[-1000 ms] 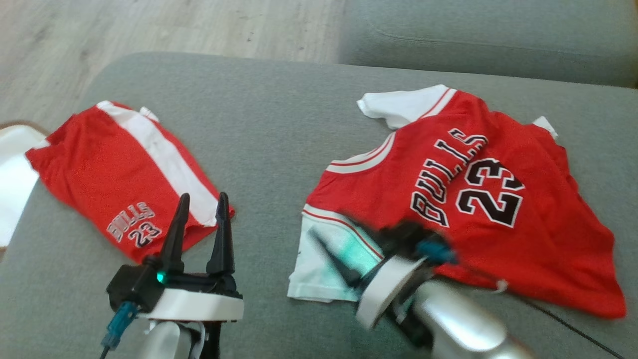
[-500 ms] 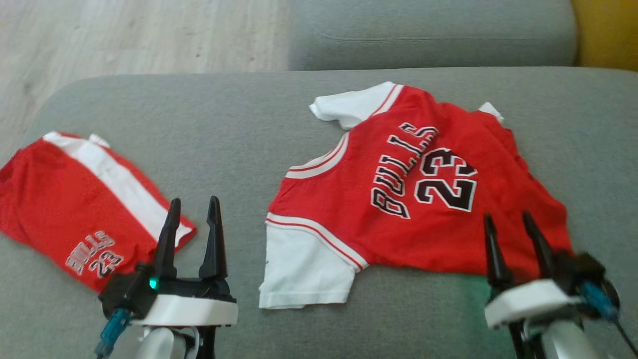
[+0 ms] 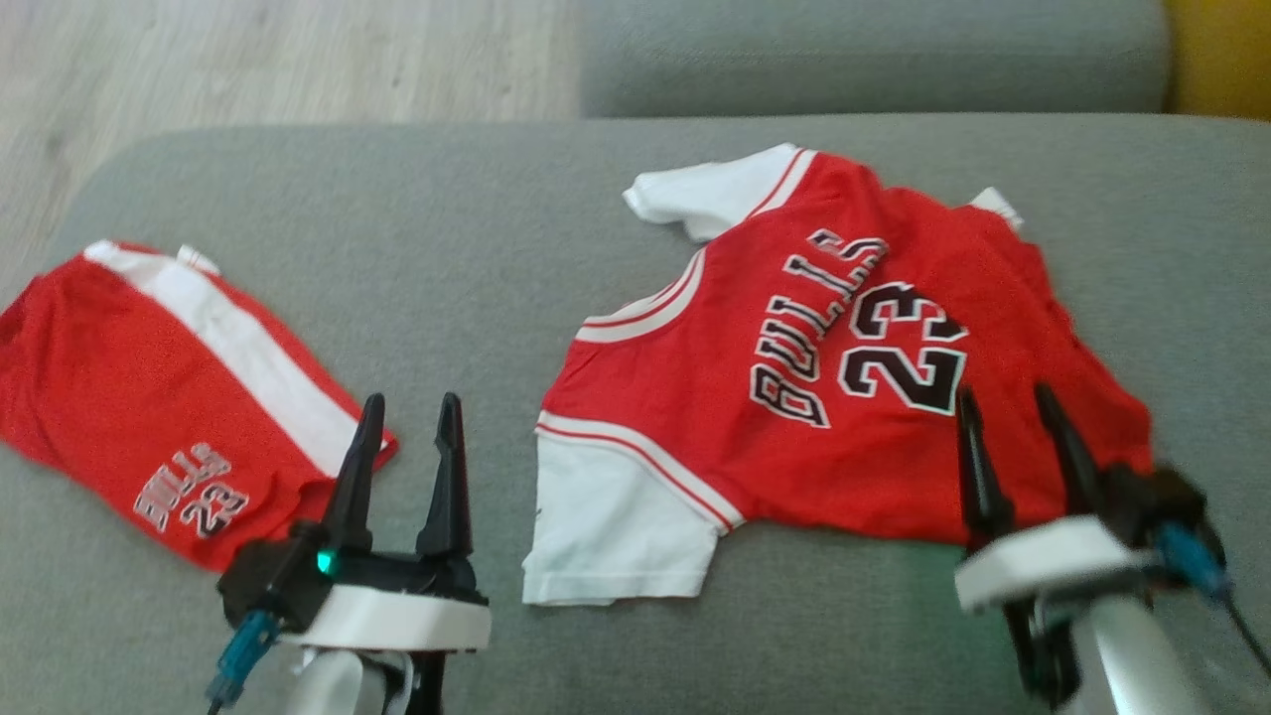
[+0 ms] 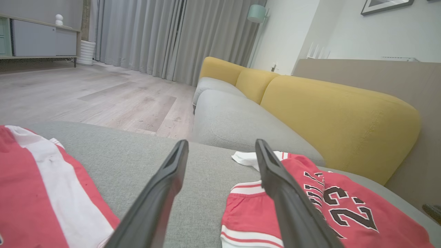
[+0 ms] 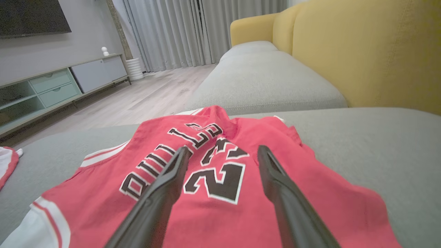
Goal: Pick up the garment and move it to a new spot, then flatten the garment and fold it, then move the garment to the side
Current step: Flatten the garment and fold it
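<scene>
- Since a second ago, the right gripper (image 3: 1003,397) has swung off the jersey's (image 3: 794,417) near white sleeve and over to the hem end. It now stands at the lower right of the head view with its fingers pointing up. The head camera has also turned, so the whole scene sits differently in that view.
- At the far left, a pair of red shorts (image 3: 149,377) with a white side stripe and a "BULLS 23" print lies flat near the left end of the grey cushion (image 3: 447,248).
- The left gripper (image 3: 410,407) is just right of the shorts. Its two dark fingers are spread with nothing between them. One finger crosses the shorts' near corner in the head view, and bare cushion shows in the gap.
- Right of centre, the red jersey rests on the same cushion, print side up and somewhat wrinkled. Its neck faces left, one white sleeve lies nearest the robot and the other at the far edge. It is well apart from the shorts.
- The right gripper's fingers are parted and empty, lined up over the "23" and the hem. Whether they touch the cloth cannot be told.
- A yellow backrest (image 3: 1216,50) shows at the top right corner, beyond a second grey seat (image 3: 844,50).
</scene>
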